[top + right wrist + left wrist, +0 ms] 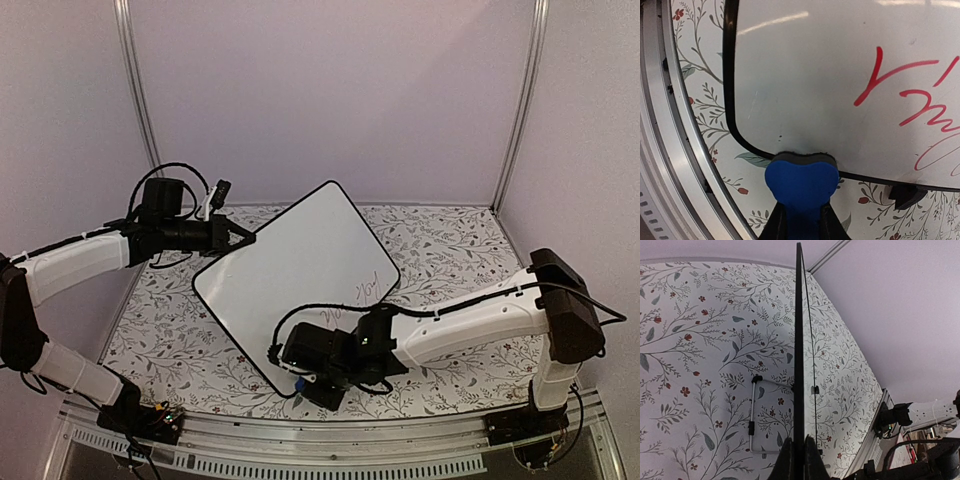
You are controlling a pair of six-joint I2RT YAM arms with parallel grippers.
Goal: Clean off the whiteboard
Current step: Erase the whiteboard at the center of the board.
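Braces the tilted whiteboard (290, 270) by its rim in clenched left jaws, grips the blue eraser (801, 180) in right jaws at its corner for wiping.

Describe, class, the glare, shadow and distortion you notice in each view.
Right wrist: white glare streaks cross the whiteboard; the rail bows from lens distortion. Left wrist: a faint shadow lies left of the edge-on whiteboard. Top: even, purplish light.

Top external camera: high at 6 o'clock, looking down across the bench (440, 250). Left wrist camera: at the whiteboard (300, 270) edge, 10 o'clock, sighting along it. Right wrist camera: close over its 6 o'clock corner. All share the whiteboard.
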